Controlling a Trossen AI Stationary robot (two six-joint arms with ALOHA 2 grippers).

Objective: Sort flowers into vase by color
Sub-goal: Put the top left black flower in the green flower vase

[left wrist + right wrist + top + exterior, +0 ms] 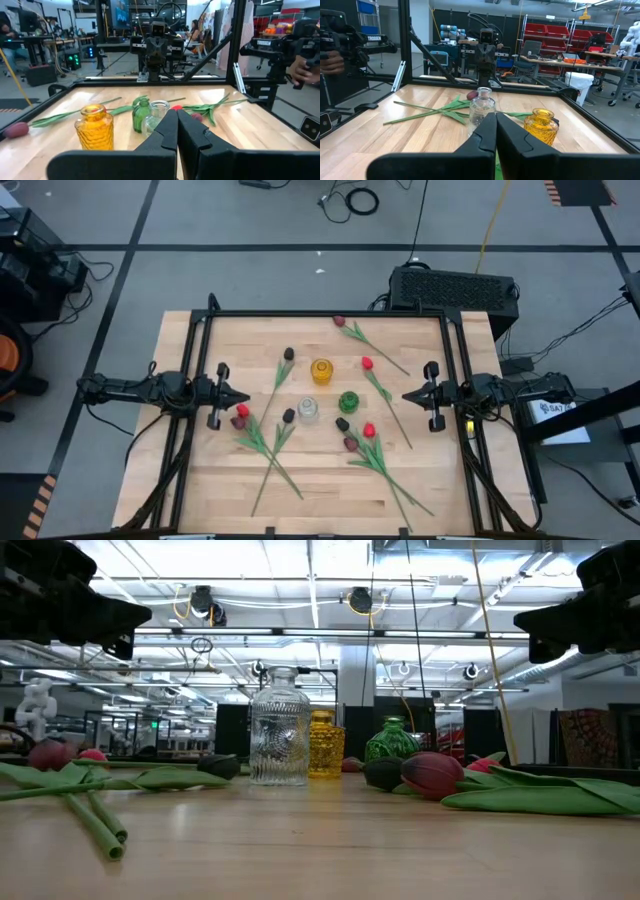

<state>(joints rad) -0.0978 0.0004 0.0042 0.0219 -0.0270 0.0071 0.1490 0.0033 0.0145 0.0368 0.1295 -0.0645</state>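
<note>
We see left end effector (243,397) and right end effector (407,396) w/ fingers together, empty, above opposite surface (200,490) edges. Flowers (268,435) lie scattered round three vases (322,371); low view cuts stems off, far heads hidden.
</note>
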